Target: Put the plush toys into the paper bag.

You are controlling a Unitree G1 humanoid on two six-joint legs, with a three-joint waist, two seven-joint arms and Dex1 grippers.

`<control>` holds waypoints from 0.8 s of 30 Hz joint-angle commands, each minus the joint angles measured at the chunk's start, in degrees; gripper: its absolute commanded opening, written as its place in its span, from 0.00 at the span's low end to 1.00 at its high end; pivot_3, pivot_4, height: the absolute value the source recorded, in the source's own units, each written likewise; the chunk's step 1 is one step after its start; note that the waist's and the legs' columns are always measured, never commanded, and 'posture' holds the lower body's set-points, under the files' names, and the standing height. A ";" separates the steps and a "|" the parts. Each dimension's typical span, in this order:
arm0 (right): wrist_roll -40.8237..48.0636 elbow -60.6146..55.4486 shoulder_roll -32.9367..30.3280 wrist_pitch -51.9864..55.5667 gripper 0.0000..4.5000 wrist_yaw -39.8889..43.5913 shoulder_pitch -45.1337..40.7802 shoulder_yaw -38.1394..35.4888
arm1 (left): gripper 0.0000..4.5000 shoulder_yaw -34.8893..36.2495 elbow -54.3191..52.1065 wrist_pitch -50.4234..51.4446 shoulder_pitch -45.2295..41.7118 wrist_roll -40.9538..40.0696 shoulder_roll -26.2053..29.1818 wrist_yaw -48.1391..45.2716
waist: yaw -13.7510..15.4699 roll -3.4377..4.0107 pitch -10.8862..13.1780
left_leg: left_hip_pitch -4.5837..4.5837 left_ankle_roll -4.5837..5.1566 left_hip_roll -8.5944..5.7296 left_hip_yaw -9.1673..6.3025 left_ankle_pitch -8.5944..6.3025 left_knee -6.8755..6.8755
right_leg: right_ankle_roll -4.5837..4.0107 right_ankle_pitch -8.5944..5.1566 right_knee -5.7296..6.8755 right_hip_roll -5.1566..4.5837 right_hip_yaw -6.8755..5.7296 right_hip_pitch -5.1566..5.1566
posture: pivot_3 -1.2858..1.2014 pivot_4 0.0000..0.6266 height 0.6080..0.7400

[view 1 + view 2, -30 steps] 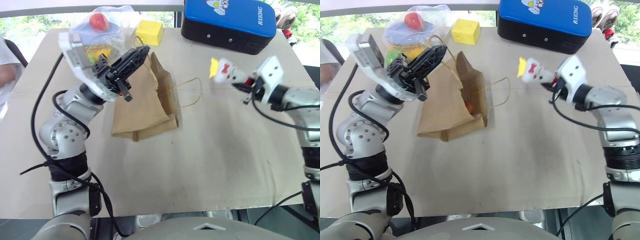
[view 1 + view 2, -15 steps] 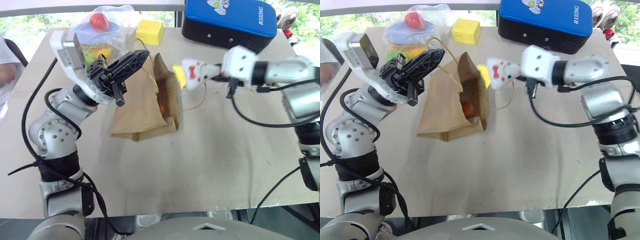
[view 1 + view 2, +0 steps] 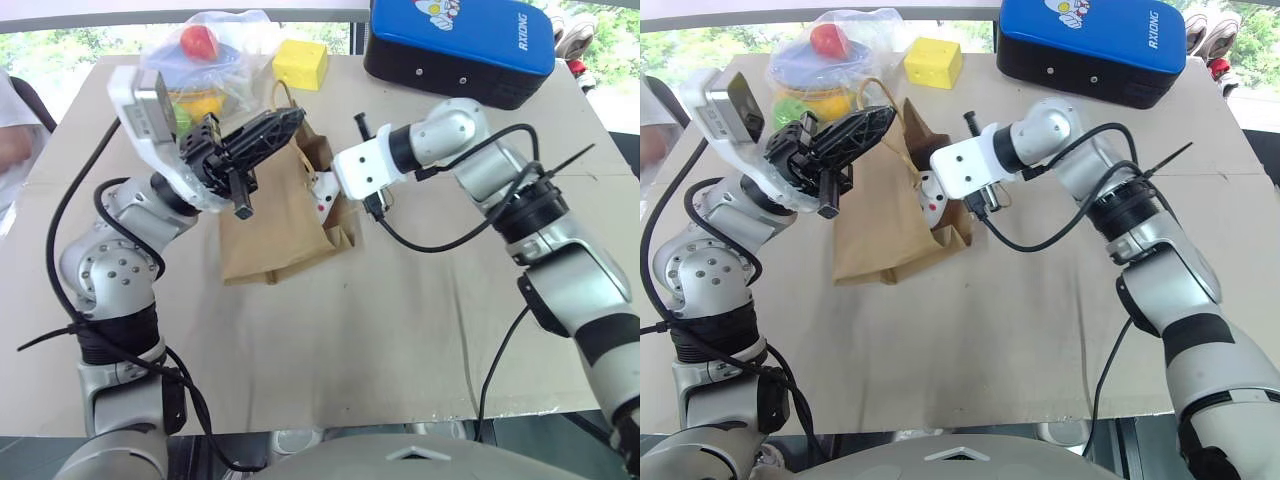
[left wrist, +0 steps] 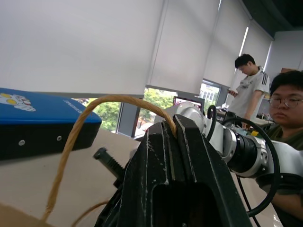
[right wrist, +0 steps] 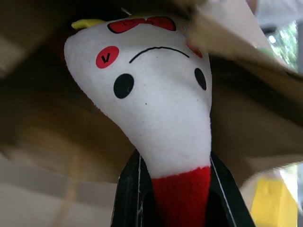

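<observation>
The brown paper bag [image 3: 272, 225] lies on the table with its mouth facing right. My left gripper [image 3: 268, 128] is shut on one cord handle [image 4: 90, 106] and holds the bag's upper lip lifted. My right gripper [image 3: 332, 186] is shut on the white plush toy [image 3: 322, 197], gripping its red end [image 5: 182, 189]. The toy's white head [image 5: 156, 109], with its red bow and yellow tuft, sits in the bag's mouth under the brown paper. My right arm reaches in from the right, pointing left and downward.
A clear plastic bag of coloured balls [image 3: 205, 50], a yellow block [image 3: 300, 63] and a blue-and-black case [image 3: 460, 45] stand along the table's far edge. A person's arm [image 3: 12, 140] shows at the left edge. Two people [image 4: 248, 90] are beyond the table.
My right arm has swung left across the table, rolling its wrist, and carried the white toy from the right side into the bag's mouth. The left gripper has kept its hold on the handle.
</observation>
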 commanded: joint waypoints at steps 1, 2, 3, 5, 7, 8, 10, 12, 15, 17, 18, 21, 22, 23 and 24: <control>-1.37 2.24 2.70 -4.93 0.18 1.50 -2.76 1.17 | 0.00 -0.27 -2.22 -1.48 -0.69 0.24 -0.87 -0.20 | -0.10 0.00 0.00 | 0.00 0.00 0.00 0.01 0.00 0.00 | 0.00 0.00 0.01 0.00 0.01 0.00 | 0.52 0.24 1.00; -1.66 2.82 3.48 -6.21 0.24 0.31 -2.79 0.76 | 0.00 -0.38 -2.41 -1.65 -0.58 0.28 -1.10 -0.06 | -0.13 0.00 0.00 | 0.01 0.00 0.00 0.01 0.00 0.00 | 0.00 0.00 0.02 0.00 0.01 0.00 | 0.52 0.24 1.00; -2.25 3.19 3.65 -7.48 0.37 -0.90 -2.77 0.34 | 0.00 -0.36 -2.55 -1.73 -0.44 0.24 -1.28 0.11 | -0.14 0.01 0.00 | 0.01 0.00 0.01 -0.02 0.00 0.00 | 0.00 0.00 0.03 0.02 0.00 -0.01 | 0.52 0.24 1.00; -3.04 2.80 3.17 -9.15 0.56 -1.61 -2.38 -0.17 | 0.00 0.02 -2.83 -1.75 0.18 0.11 -1.35 0.24 | -0.14 0.01 0.00 | 0.01 0.00 0.02 -0.04 0.00 0.00 | -0.01 0.00 0.06 0.02 -0.02 -0.01 | 0.52 0.24 1.00; -3.74 1.46 1.67 -9.43 0.67 -1.74 -1.41 -0.54 | 0.00 0.56 -3.25 -1.84 1.10 -0.02 -1.39 0.51 | -0.13 0.01 0.00 | 0.01 -0.01 0.02 -0.03 0.00 0.00 | -0.01 0.00 0.06 0.01 -0.01 -0.01 | 0.52 0.24 1.00; -3.47 0.41 0.62 -9.34 0.67 -1.35 -0.58 -0.89 | 0.00 0.80 -3.31 -1.95 1.47 0.02 -1.37 0.58 | -0.06 0.01 0.00 | 0.01 -0.01 0.01 -0.02 0.00 0.00 | -0.01 0.00 0.06 -0.01 -0.01 -0.01 | 0.52 0.24 1.00; -2.07 -2.21 -1.21 -7.78 0.67 -0.19 1.09 -1.85 | 0.00 1.22 -3.38 -2.13 2.08 0.01 -1.22 0.62 | 0.16 0.01 0.00 | 0.00 -0.01 0.00 -0.03 0.00 0.01 | -0.01 0.00 0.05 -0.03 -0.02 -0.01 | 0.52 0.24 1.00; -0.66 -5.24 -2.94 -5.54 0.67 1.04 2.58 -3.03 | 0.00 1.43 -3.24 -2.36 2.36 0.06 -1.09 0.56 | 0.15 0.01 0.00 | 0.00 0.00 -0.01 -0.01 0.00 0.01 | -0.01 0.00 0.05 -0.03 -0.01 0.00 | 0.52 0.24 1.00; 1.79 -10.28 -5.27 -1.47 0.67 2.40 4.99 -4.92 | 0.00 1.67 -2.96 -2.54 2.41 -0.12 -0.89 0.43 | 0.08 0.01 0.00 | 0.01 0.00 0.00 -0.03 0.00 0.00 | -0.01 0.00 0.06 -0.02 -0.01 0.00 | 0.52 0.24 1.00; 2.01 -12.44 -6.80 0.47 0.67 2.09 6.51 -6.01 | 0.00 1.66 -2.26 -2.66 2.16 -0.16 -0.83 0.02 | -0.04 0.01 0.00 | 0.01 0.00 0.00 -0.02 0.00 0.00 | -0.01 0.00 0.07 -0.01 -0.01 -0.01 | 0.52 0.24 1.00; 2.44 -13.73 -7.41 2.61 0.67 1.57 7.37 -6.96 | 0.00 1.51 -1.86 -2.80 2.06 -0.02 -0.88 -0.31 | -0.10 0.01 0.00 | 0.02 0.00 0.00 -0.03 0.00 0.00 | -0.01 0.00 0.08 -0.01 -0.01 -0.01 | 0.52 0.24 1.00; 5.69 -18.83 -8.86 11.13 0.67 0.91 10.30 -10.57 | 0.00 1.14 -1.19 -3.07 1.81 0.35 -0.90 -1.04 | -0.05 0.00 0.00 | 0.03 0.00 0.01 -0.03 0.00 0.00 | -0.01 0.00 0.08 0.02 -0.01 -0.01 | 0.52 0.24 1.00; 7.58 -21.23 -9.22 15.12 0.67 0.95 11.59 -12.02 | 0.00 1.13 -1.17 -3.10 1.76 0.36 -0.87 -1.10 | 0.02 0.00 0.00 | 0.02 0.00 0.01 -0.03 0.00 0.00 | -0.01 0.00 0.07 0.01 -0.02 0.00 | 0.52 0.24 1.00; 10.20 -24.34 -9.84 20.77 0.67 0.92 13.35 -13.93 | 0.00 1.15 -1.03 -3.13 1.63 0.40 -0.81 -1.22 | 0.10 0.00 0.00 | 0.01 0.00 0.01 -0.03 0.00 0.00 | -0.01 0.00 0.06 0.01 -0.01 0.00 | 0.52 0.24 1.00; 12.45 -27.19 -10.61 25.77 0.67 1.04 15.02 -15.51 | 0.00 1.18 -0.89 -3.16 1.52 0.46 -0.74 -1.34 | 0.21 0.00 0.00 | 0.01 0.00 0.01 -0.02 0.00 0.01 | -0.01 0.00 0.06 0.00 -0.01 0.00 | 0.52 0.24 1.00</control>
